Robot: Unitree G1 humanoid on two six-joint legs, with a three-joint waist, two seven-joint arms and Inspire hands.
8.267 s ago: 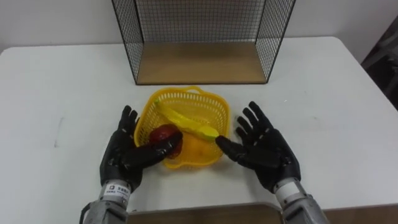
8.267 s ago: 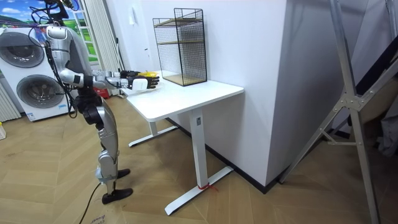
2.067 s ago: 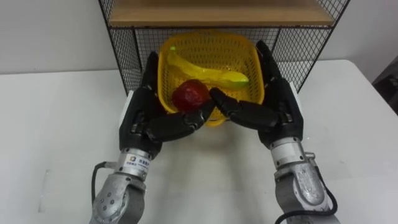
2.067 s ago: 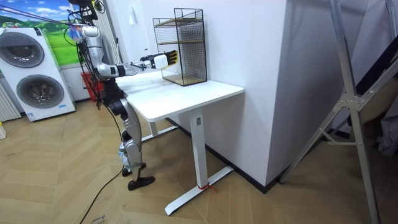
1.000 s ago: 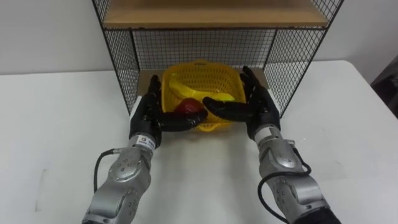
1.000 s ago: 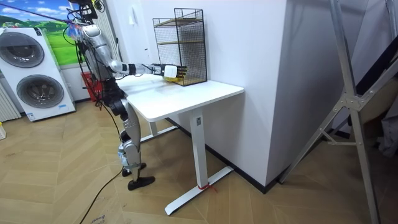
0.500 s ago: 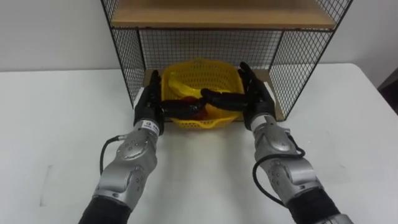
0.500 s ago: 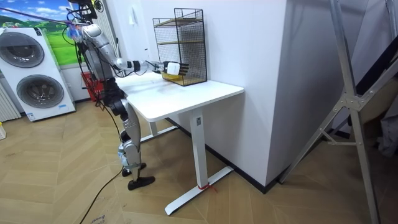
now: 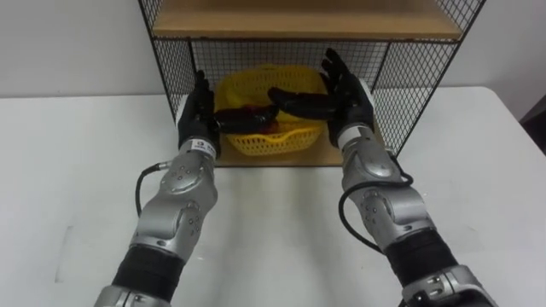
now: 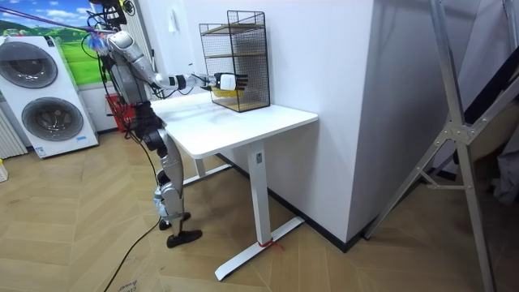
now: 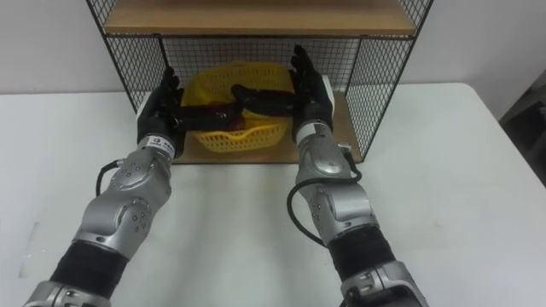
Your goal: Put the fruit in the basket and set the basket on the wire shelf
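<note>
Both hands lie flat on the basket (image 9: 256, 141), one to each side. The left hand (image 9: 198, 115) is on its left wall and the right hand (image 9: 345, 94) on its right. Their fingers are straight and point into the shelf (image 9: 171, 68), with the thumbs stretched inward across the basket's top. The basket is inside the lower bay, under the upper board (image 9: 307, 21) and over the bottom board (image 9: 358, 158). I can't tell whether it rests there or hangs just above. Its long axis runs left to right across the opening, so neither hand is nearer, though the right sits a little higher. The thumbs hide most of what lies in it.

The left hand's back is just beside the left mesh wall, while the right has somewhat more gap to its wall. I'd guess letting go allows only a small sideways spread. The open way out is straight back over the bare table (image 9: 77, 170).
</note>
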